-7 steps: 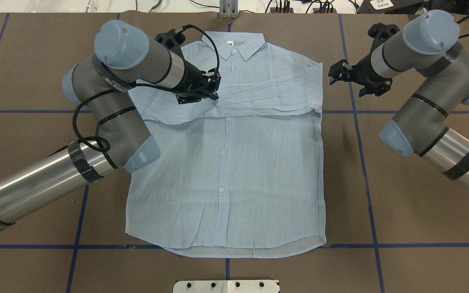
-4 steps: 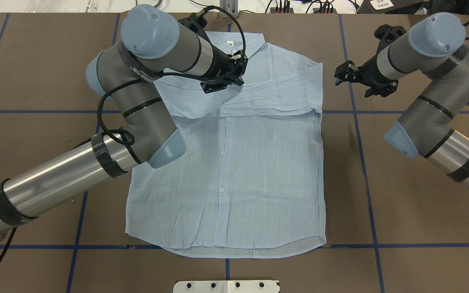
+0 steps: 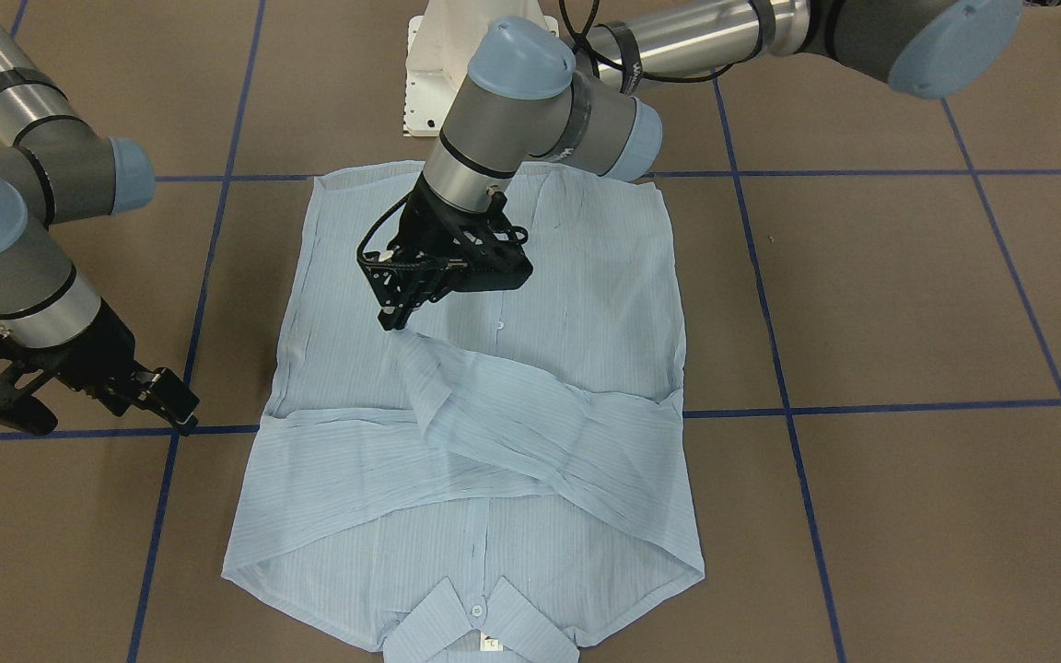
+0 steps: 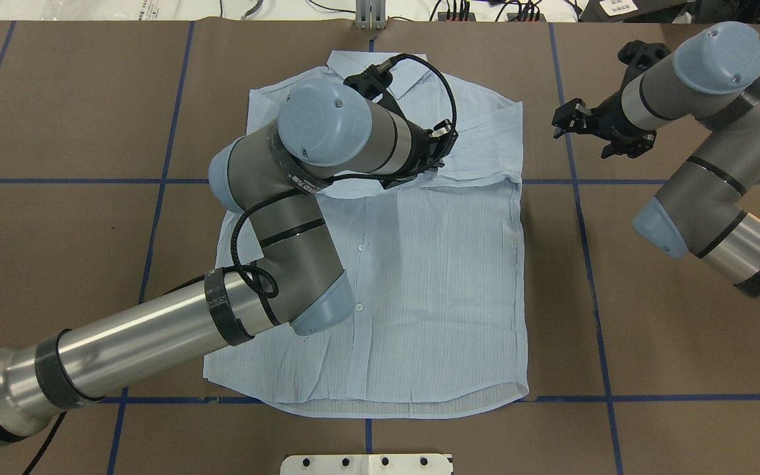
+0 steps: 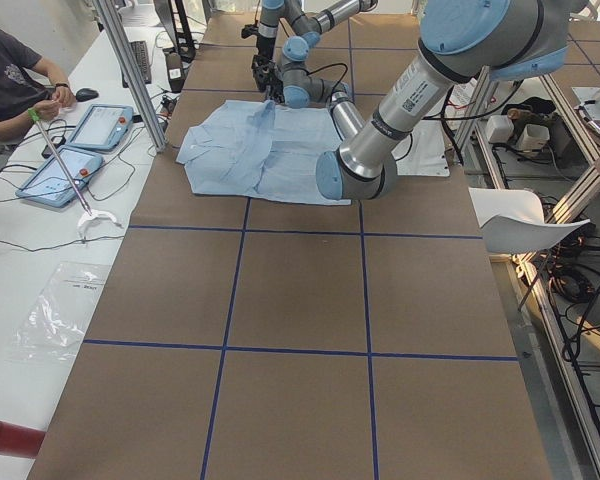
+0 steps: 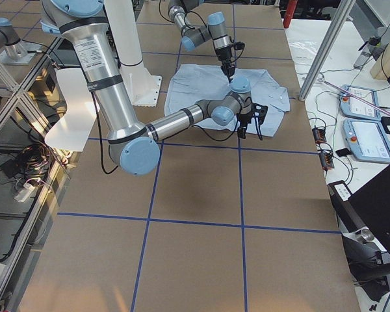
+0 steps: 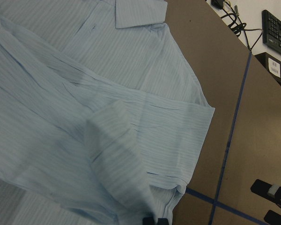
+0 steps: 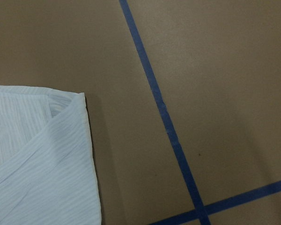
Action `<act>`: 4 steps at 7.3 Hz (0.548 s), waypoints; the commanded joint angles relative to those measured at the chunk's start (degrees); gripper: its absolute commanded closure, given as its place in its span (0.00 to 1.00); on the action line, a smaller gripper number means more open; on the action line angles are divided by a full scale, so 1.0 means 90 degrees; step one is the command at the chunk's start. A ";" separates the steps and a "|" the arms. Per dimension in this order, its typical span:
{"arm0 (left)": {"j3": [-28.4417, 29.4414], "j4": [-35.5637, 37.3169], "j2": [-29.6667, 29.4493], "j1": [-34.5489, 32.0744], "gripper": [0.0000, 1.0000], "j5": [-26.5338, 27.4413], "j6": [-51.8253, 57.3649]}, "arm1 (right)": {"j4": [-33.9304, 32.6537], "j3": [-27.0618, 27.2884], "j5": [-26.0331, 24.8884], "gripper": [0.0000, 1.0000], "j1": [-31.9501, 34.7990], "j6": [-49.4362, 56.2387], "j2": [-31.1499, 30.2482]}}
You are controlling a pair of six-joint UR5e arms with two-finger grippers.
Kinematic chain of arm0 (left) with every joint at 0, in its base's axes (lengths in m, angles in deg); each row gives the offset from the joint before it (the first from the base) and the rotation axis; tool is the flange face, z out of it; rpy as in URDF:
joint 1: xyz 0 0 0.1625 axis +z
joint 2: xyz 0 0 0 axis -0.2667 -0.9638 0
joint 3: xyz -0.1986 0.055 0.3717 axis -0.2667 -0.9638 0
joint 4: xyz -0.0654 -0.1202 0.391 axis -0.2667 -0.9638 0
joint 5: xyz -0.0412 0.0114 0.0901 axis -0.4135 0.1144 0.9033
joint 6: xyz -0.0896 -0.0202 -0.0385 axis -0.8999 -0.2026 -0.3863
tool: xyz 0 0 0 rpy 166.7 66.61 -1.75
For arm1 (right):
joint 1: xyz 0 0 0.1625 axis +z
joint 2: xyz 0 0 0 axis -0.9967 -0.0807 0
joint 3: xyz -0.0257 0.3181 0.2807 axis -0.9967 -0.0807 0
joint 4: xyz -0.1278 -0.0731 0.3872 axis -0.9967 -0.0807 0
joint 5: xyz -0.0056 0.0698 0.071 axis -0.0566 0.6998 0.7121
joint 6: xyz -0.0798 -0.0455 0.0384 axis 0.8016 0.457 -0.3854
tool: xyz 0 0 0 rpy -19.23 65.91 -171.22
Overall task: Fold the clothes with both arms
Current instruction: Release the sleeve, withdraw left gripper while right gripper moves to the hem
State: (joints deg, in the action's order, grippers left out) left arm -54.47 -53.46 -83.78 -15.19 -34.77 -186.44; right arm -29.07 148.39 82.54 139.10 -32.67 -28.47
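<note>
Nearest the base (image 4: 367,464), on the brown bench (image 4: 650,316): the hem of a shirt (image 4: 433,284), spread flat, front up, buttoned. Reaching over its left half, the left arm (image 4: 156,330), elbow above the cloth. Further out, at chest level, the left tool (image 3: 397,318), pointing down, clamped on the end of the left sleeve (image 3: 530,433) and holding that end raised well above the shirt front, near the button line. Beyond it, that sleeve running slantwise across the chest, laid over the right sleeve (image 3: 328,451), itself folded flat straight across. Off the shirt's right shoulder, above bare bench and apart from the cloth, the right tool (image 4: 563,122), fingers spread, gripping nothing. Just beside it, a blue tape line (image 4: 584,264) along the shirt's right edge. Farthest out, the collar (image 3: 480,626), lying flat, a small label showing inside.
</note>
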 commanded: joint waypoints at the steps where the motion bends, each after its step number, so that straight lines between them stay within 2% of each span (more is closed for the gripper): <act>1: -0.0027 0.0007 -0.0134 0.0194 0.29 0.0127 0.0044 | 0.0010 0.0405 0.0011 0.00 -0.0002 -0.0010 -0.0425; 2: -0.0299 0.0123 -0.0067 0.0194 0.26 0.0108 0.0034 | 0.0010 0.0784 0.0049 0.00 -0.0070 -0.0106 -0.0620; 3: -0.1162 0.0762 0.0321 0.0194 0.28 0.0079 0.0160 | 0.0010 0.1300 0.0040 0.00 -0.0370 -0.0156 -0.0970; 4: -0.2186 0.1329 0.0953 0.0213 0.28 0.0069 0.0683 | 0.0000 0.1760 -0.0008 0.00 -0.0750 -0.0939 -0.1206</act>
State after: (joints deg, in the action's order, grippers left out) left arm -64.30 -47.37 -80.71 -13.43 -33.99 -184.23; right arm -29.01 159.03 82.78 135.94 -35.46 -36.36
